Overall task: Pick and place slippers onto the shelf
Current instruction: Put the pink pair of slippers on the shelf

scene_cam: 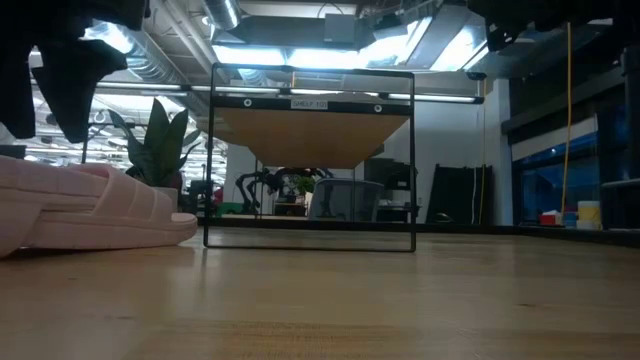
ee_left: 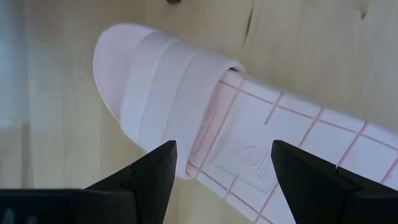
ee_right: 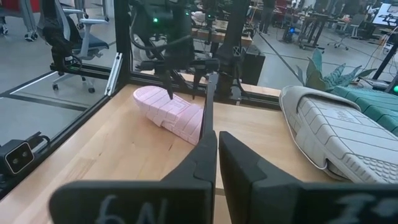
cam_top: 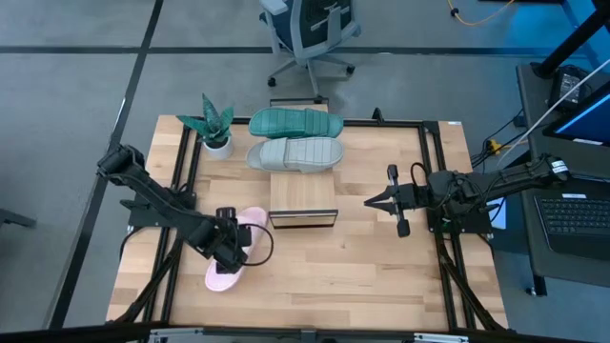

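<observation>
Ideally, the left tool [ee_left: 221, 180], its fingers spread wide and holding nothing above the pale pink slipper [ee_left: 205, 118], should drop straight down to straddle the strap [ee_left: 165, 93] evenly before closing, while the right tool [cam_top: 372, 201], fingers together and empty, waits aside.

Past the nearly closed jaws of the right gripper [ee_right: 216, 146], the pink slipper [ee_right: 171, 114] is seen on the desk [ee_right: 124, 149] beneath the left gripper [ee_right: 182, 93], with the grey slipper [ee_right: 336, 130] well apart.

pale pink slipper [cam_top: 232, 255], light grey slipper [cam_top: 295, 153], teal slipper [cam_top: 295, 122], green plant [cam_top: 212, 122]
</observation>
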Available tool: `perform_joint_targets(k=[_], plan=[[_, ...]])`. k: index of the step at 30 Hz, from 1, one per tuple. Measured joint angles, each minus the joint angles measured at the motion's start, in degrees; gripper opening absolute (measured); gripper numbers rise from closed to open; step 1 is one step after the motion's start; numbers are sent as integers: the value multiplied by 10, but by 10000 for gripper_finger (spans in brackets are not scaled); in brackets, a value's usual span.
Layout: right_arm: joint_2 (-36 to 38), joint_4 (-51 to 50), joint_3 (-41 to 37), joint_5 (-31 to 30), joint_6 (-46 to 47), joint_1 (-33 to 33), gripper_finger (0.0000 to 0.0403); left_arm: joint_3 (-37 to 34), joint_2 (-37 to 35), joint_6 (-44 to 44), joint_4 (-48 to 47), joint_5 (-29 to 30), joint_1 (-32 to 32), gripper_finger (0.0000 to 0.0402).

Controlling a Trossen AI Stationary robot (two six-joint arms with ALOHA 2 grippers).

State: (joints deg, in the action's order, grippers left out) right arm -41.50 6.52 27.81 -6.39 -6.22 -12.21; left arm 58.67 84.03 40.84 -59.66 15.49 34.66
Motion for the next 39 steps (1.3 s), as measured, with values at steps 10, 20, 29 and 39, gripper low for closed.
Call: perform_joint_targets(k=[10,20,29,39], plan=[[0,-3,0,0,2,0,21,0,0,36,35,0,1,255],[0,-11,0,0,2,0,21,0,0,36,43,44,4,255],[0,-17,0,0,2,0,21,0,47,36,21,78,14,247],[0,-18,0,0,2,0,21,0,81,53,-35,124,14,247]])
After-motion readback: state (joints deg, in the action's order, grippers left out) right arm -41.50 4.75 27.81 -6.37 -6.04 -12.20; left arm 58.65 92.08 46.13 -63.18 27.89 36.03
